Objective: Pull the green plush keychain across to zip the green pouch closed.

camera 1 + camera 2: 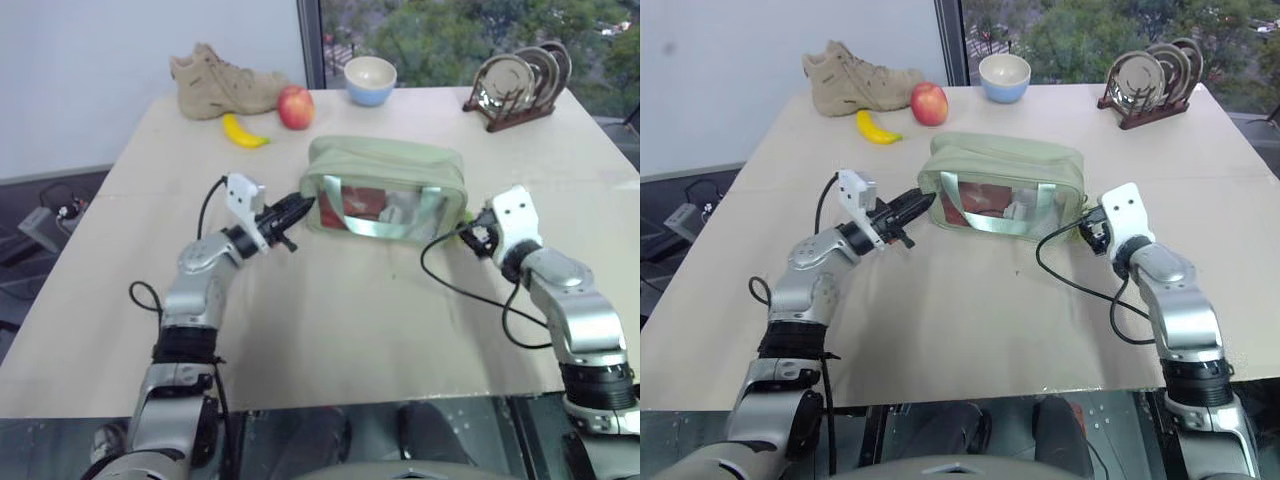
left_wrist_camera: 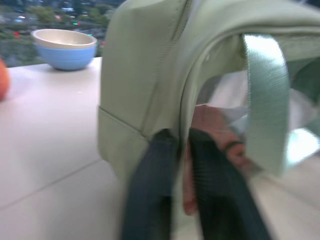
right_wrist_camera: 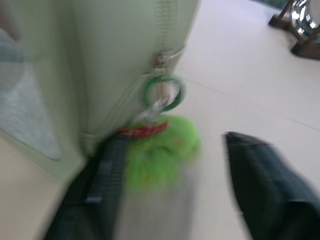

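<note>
Big and pale, the table (image 1: 330, 330) stands by a window with green trees outside. On it, near the middle, sits the green pouch (image 1: 385, 185), a soft box-shaped bag with a see-through side and a green strap (image 2: 264, 100). Red and white things show inside it through the clear side. The zipper runs down to the pouch's right end, and the green plush keychain (image 3: 160, 150) hangs there from a small green ring (image 3: 164, 92), right by the bottom corner. The right gripper (image 3: 175, 190) is at that end with its two black fingers spread wide apart. One finger touches the side of the fuzzy keychain and the other stands off from it, so the keychain sits between them and is not squeezed. The left gripper (image 2: 182, 180) is at the pouch's other end. Its fingers are a little way apart, with the tips up against the corner of the pouch next to the clear side, and I cannot tell if they pinch anything. Farther back on the table are a red apple (image 1: 296, 107), a banana (image 1: 243, 132), a tan shoe (image 1: 225, 84), a blue bowl (image 1: 370, 80) with a cream inside, and a wooden rack (image 1: 512, 108) holding shiny plates (image 1: 508, 80).
</note>
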